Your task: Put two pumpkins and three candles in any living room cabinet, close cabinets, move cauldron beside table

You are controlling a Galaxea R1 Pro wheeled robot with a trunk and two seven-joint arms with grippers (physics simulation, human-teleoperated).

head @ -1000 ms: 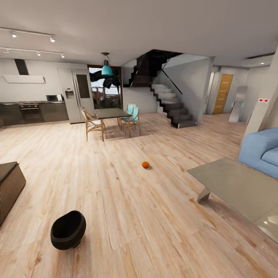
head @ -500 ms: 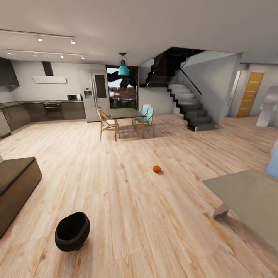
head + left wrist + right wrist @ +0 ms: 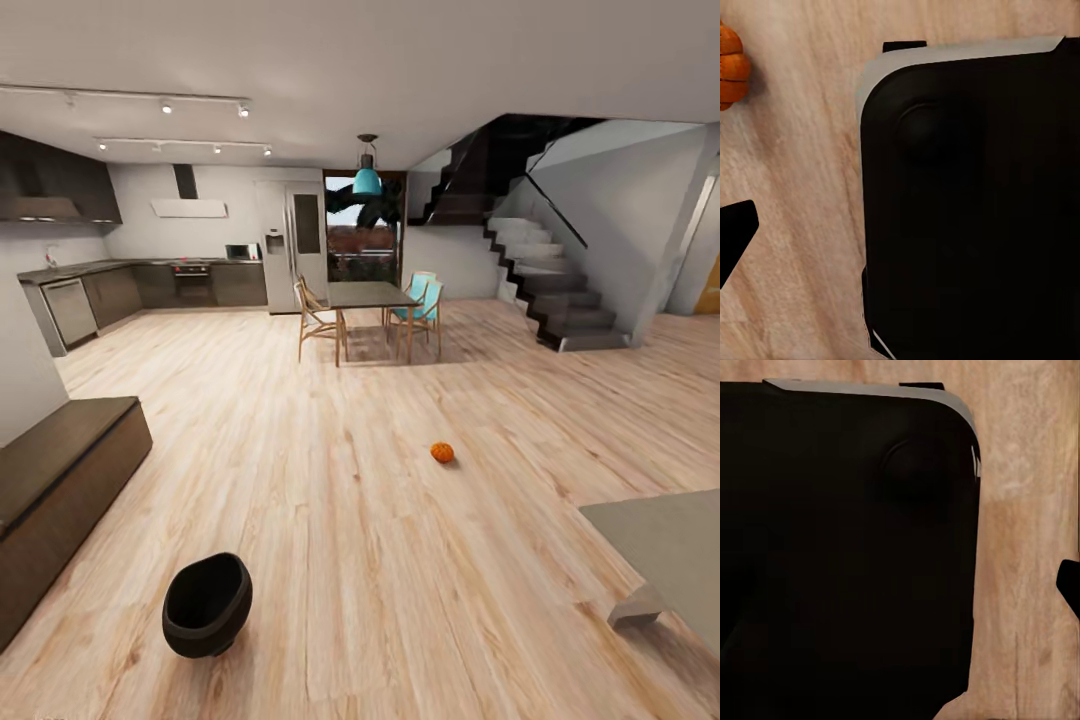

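Here, close by, the black cauldron [image 3: 206, 606] stands upright on the wood floor [image 3: 350, 560]. The dark cabinet [image 3: 55, 495] sits beside the wall. Farther off, one pumpkin [image 3: 442, 453] rests alone on the floor. I cannot tell how either gripper's jaws stand.

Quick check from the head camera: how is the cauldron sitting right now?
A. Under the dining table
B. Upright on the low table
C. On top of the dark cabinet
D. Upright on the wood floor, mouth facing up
D: the cauldron stands upright on the bare floor, its opening facing up, apart from the cabinet and the low table.
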